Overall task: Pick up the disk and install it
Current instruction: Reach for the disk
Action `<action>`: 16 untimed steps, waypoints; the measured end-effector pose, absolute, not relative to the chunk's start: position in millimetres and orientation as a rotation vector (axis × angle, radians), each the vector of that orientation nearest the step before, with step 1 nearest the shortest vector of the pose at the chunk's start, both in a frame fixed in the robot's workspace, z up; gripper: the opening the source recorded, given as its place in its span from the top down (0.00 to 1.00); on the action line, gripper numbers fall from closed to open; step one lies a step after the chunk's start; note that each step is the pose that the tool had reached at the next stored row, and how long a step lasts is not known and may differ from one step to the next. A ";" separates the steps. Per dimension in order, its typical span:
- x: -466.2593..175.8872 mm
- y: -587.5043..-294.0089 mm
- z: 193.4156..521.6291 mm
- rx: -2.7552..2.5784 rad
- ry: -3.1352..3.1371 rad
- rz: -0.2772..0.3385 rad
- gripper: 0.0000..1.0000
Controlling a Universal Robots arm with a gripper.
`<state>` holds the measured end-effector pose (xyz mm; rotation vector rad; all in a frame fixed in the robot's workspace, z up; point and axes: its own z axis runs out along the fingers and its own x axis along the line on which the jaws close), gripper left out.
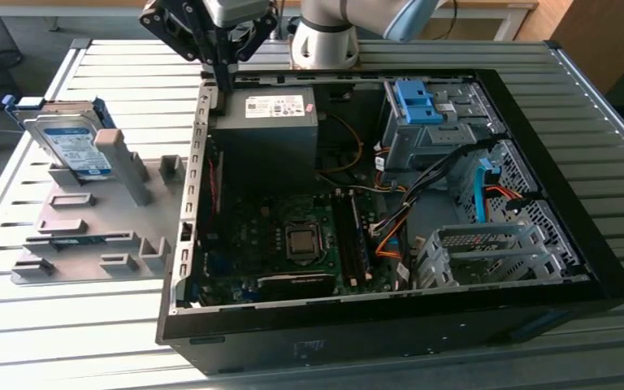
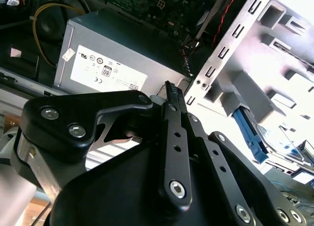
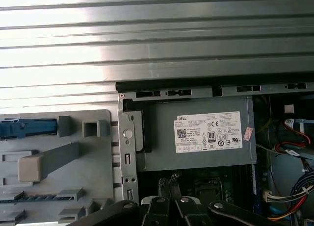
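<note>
Slatted metal table (image 1: pixel 421 57) carries an open computer case (image 1: pixel 604 276); at the exterior view's top centre the arm (image 1: pixel 328 36) points its gripper (image 1: pixel 222 91) straight down over the case's upper-left corner, jaws closed and empty; a grey holder (image 1: pixel 84 244) at the frame's left props the disk (image 1: pixel 74 146), well apart.

Arm: my arm (image 1: pixel 323 36) is a smooth silvery-white tube with a pale blue joint cap (image 1: pixel 409 18).
Pincer: my pincer (image 2: pixel 171 91) is matte black, built of flat, rounded link bars (image 2: pixel 88 120).
Screws: shiny round screw heads (image 2: pixel 177 188) stud those bars.
</note>
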<state>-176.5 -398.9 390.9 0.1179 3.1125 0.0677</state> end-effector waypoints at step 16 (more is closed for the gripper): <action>-184.8 -398.9 390.5 0.118 3.112 0.068 0.89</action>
